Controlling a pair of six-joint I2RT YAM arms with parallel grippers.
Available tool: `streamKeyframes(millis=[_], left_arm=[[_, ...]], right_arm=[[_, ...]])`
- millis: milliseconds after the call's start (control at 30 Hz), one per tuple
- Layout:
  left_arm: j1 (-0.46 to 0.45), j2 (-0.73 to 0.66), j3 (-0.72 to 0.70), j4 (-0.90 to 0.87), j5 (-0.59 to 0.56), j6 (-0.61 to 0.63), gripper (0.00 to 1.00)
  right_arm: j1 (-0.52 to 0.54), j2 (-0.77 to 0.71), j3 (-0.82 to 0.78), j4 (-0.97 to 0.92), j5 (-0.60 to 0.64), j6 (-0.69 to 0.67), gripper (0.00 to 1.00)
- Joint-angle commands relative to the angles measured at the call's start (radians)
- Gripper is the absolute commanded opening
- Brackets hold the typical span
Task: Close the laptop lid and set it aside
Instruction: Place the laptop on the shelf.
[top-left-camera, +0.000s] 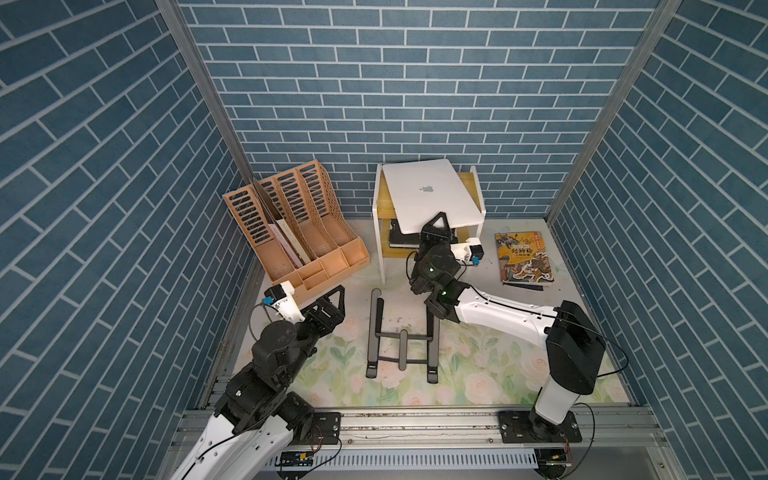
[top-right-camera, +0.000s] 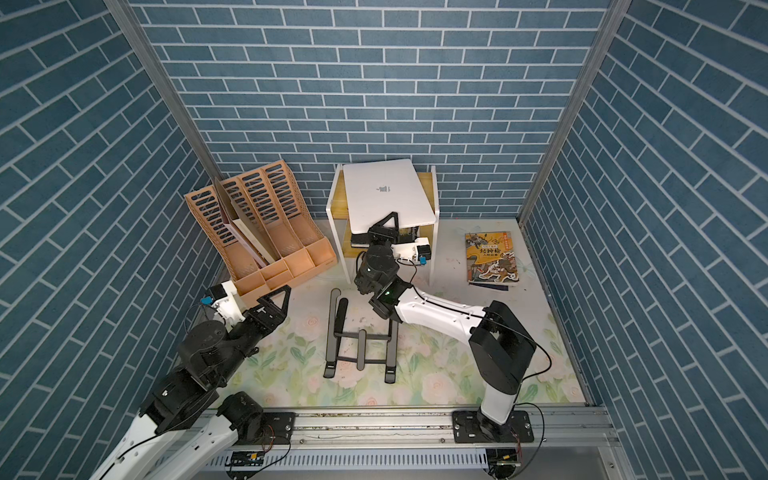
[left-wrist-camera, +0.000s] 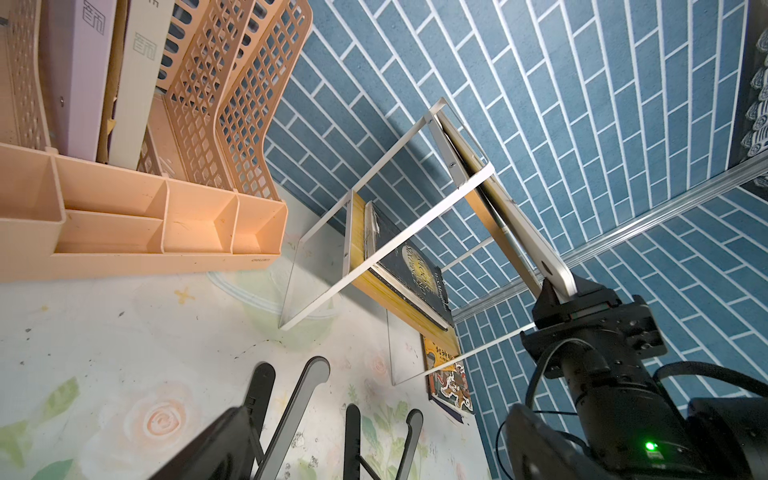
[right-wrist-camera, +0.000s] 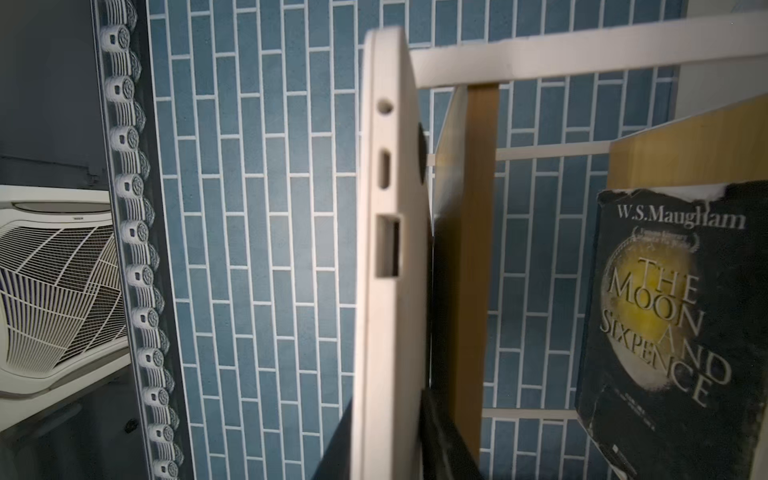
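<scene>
The laptop is a slim silver slab lying skewed on top of a white shelf. The laptop lid is down flat on the base, apple logo upward. My right gripper reaches in from the front and is shut on the laptop's near edge. In the right wrist view the laptop runs edge-on between the two dark fingers of that gripper. The near end seems to sit slightly above the wooden top board. My left gripper hangs open and empty over the mat, left of the stand.
A black folding laptop stand lies on the flowered mat in the middle. A peach file organiser stands at the back left. One dark book lies on the shelf's lower board and a colourful book on the mat at the right.
</scene>
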Motion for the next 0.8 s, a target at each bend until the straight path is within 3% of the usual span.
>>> streamKeyframes(millis=[0, 767], left_arm=[[-0.006, -0.007, -0.003, -0.005, -0.023, 0.014, 0.99], [-0.005, -0.027, -0.017, -0.011, -0.031, 0.0, 1.0]], right_arm=[[0.013, -0.001, 0.074, 0.03, -0.02, 0.065, 0.28], [0.027, -0.034, 0.004, -0.141, -0.03, 0.138, 0.65]])
